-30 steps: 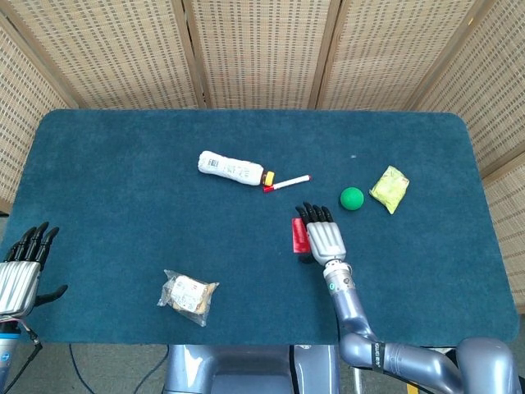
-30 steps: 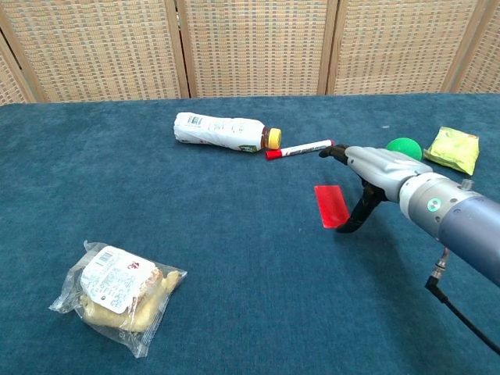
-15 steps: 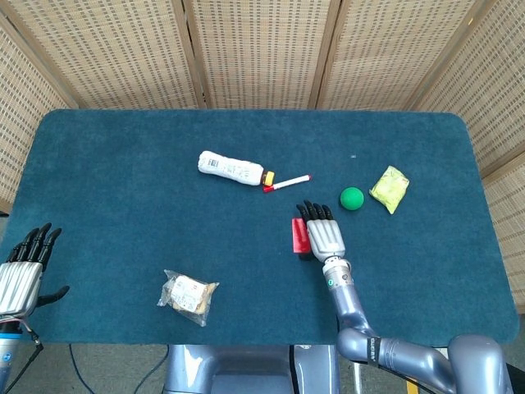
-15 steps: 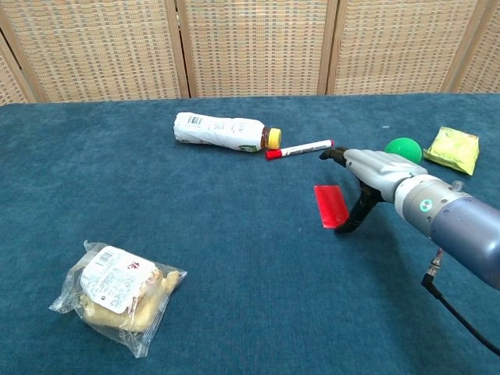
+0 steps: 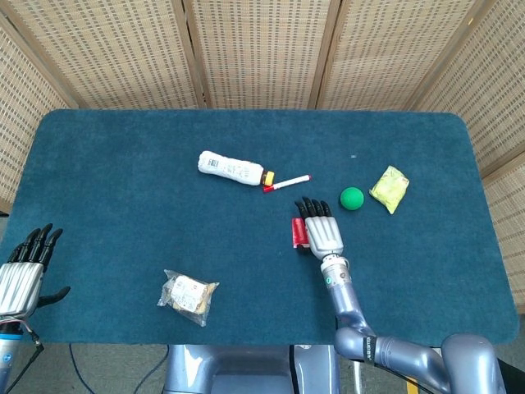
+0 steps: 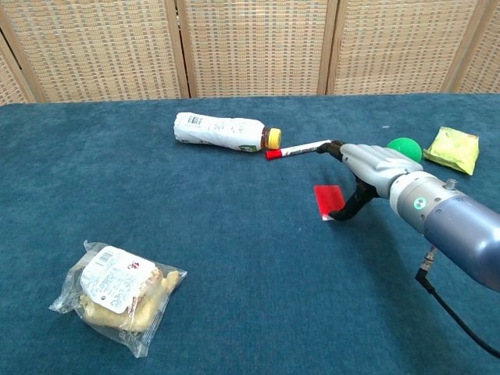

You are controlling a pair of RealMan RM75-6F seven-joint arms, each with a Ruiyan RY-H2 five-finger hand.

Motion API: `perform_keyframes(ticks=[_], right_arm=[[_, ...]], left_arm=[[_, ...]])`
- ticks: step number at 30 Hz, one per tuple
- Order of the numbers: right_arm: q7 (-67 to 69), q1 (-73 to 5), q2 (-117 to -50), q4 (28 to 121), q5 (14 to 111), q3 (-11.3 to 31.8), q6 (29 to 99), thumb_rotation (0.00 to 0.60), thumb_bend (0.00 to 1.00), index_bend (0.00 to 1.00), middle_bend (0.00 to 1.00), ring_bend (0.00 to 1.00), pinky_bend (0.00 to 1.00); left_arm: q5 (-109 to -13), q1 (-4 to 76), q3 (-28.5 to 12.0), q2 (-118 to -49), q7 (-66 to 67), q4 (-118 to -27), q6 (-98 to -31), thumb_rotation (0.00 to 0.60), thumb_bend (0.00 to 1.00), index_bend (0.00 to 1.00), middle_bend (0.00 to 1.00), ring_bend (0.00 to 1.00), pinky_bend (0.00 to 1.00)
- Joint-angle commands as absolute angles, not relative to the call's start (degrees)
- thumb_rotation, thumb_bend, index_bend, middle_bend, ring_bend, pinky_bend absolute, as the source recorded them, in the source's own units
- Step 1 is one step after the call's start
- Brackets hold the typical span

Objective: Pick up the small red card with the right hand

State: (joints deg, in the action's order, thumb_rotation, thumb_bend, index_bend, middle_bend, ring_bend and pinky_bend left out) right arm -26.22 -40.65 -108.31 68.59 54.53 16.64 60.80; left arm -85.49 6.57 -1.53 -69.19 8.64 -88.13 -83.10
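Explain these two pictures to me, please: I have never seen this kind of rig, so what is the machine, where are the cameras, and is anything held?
This is a two-armed robot with humanlike hands at a table covered in blue cloth. One picture looks down from its head, the other forward from its chest. The right hand has its thumb against the small red card, which looks tipped up off the cloth; a firm hold is not clear. The left hand waits at the table's edge, fingers apart, holding nothing. Also lying there: a white bottle, a red-capped marker, a green ball, a yellow packet and a bagged snack.
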Motion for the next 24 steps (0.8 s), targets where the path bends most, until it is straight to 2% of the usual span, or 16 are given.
perform_keyframes(ticks=[1, 9, 13, 18, 24], right_arm=[[-25.45, -40.56, -108.16, 68.96, 55.98, 16.93, 62.26, 0.6, 0.49, 0.11, 0.0, 0.0, 0.02], [-24.4, -39.63, -106.42, 72.07, 58.76, 17.21, 65.44, 0.6, 0.49, 0.11, 0.0, 0.0, 0.03], [-24.48, -38.71, -105.4, 74.3, 58.88, 16.69, 66.02, 0.6, 0.38, 0.11, 0.0, 0.0, 0.03], [-25.37, -37.78, -104.64, 76.23, 57.54, 15.93, 65.45, 0.6, 0.29, 0.1, 0.0, 0.0, 0.03], [-25.68, -37.84, -105.22, 75.44, 56.55, 15.59, 64.26, 0.6, 0.25, 0.09, 0.0, 0.0, 0.02]], left_arm=[[-85.54, 6.57, -1.49, -69.19, 8.66, -88.17, -83.1, 0.6, 0.14, 0.0, 0.0, 0.0, 0.16], [-85.9, 6.48, -1.34, -69.18, 8.65, -88.33, -83.38, 0.6, 0.14, 0.0, 0.0, 0.0, 0.16], [-86.03, 6.49, -1.22, -69.21, 8.71, -88.35, -83.33, 0.6, 0.14, 0.0, 0.0, 0.0, 0.16], [-86.3, 6.48, -1.09, -69.24, 8.88, -88.47, -83.43, 0.6, 0.14, 0.0, 0.0, 0.0, 0.16], [-86.54, 6.37, -1.1, -69.06, 8.7, -88.7, -83.81, 0.6, 0.14, 0.0, 0.0, 0.0, 0.16]])
